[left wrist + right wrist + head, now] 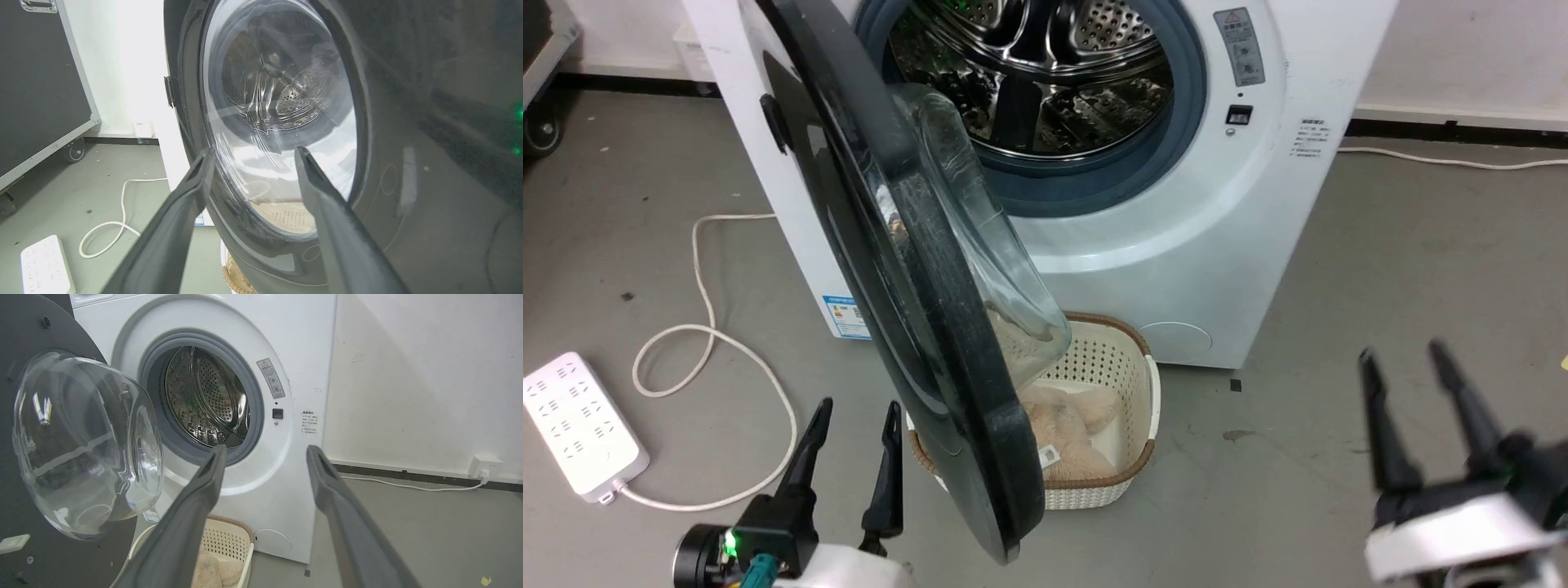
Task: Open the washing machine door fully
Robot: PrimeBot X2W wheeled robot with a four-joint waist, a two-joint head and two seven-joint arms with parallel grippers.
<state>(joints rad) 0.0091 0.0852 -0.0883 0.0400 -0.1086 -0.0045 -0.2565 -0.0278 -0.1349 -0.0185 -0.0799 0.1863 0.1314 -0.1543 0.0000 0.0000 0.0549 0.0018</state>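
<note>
Grey floor [1421, 269] in front of white washing machine [1192, 261]: washing machine door [956, 327] stands roughly half open off machine's left side, likely heavy, stiff, glossy-slick with fragile glass bowl [980, 245], best pushed at its black edge; left gripper [859, 404] and right gripper [1400, 349] both spread, empty.

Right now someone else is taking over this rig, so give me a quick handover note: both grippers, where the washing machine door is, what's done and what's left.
Left gripper: open and empty, fingers low beside the outer face of the washing machine door; I cannot tell if they touch it.
Right gripper: open and empty, out in front of the machine's right side, apart from the door.
Door: unlatched and swung out roughly halfway, edge-on in the head view, with the basket on the floor beneath it.
Done: the drum is exposed.
Left: swing the door further until it is fully open.
</note>
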